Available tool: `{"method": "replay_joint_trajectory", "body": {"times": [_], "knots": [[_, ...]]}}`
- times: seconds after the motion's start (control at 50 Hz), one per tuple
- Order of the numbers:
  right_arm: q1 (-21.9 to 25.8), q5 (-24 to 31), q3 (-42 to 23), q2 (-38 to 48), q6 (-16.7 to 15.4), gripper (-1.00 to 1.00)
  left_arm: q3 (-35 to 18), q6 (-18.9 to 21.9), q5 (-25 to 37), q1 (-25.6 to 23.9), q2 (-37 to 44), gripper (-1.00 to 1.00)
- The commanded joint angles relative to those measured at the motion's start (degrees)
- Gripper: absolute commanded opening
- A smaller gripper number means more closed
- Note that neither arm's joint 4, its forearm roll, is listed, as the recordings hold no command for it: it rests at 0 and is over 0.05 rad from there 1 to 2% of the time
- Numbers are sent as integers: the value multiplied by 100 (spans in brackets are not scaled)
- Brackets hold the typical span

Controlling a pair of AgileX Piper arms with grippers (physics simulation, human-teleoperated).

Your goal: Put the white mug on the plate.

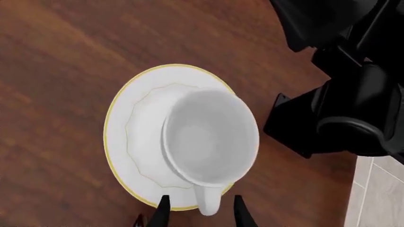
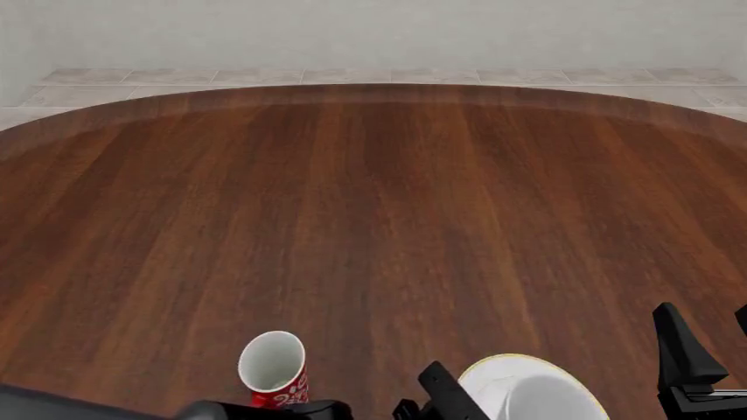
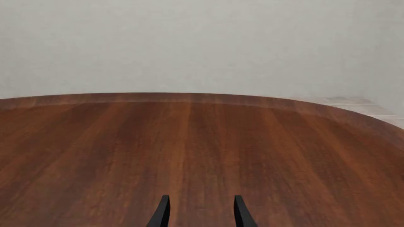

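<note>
The white mug [image 1: 208, 137] stands upright on the plate [image 1: 132, 123], off-centre toward one side of the yellow rim. Its loop handle [image 1: 209, 204] points at my left gripper [image 1: 200, 213], which is open, one fingertip on each side of the handle with a gap to both. In the front view the plate [image 2: 496, 369] and the mug [image 2: 543, 398] sit at the near edge, right of centre, with one of the left gripper's fingers [image 2: 442, 387] beside them. My right gripper [image 2: 709, 339] hangs open and empty to the right of the plate, over bare wood [image 3: 200, 213].
A red mug [image 2: 275, 367] with a white inside stands upright left of the plate at the near edge. The right arm's black body [image 1: 353, 94] is close beside the plate in the left wrist view. The table's edge and tiled floor [image 1: 375, 194] lie past it.
</note>
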Motion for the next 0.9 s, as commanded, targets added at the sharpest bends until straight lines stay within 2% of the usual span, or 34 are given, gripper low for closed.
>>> {"method": "replay_joint_trajectory", "body": {"times": [0.02, 0.74, 0.9], "knots": [[1, -8, 3, 5, 2, 100, 42, 19, 110, -31, -126, 100], [0, -8, 3, 5, 0, 100, 701, 148, 557, 153, -1644, 100], [0, -9, 3, 4, 1, 100, 701, 148, 557, 153, -1644, 100]]}}
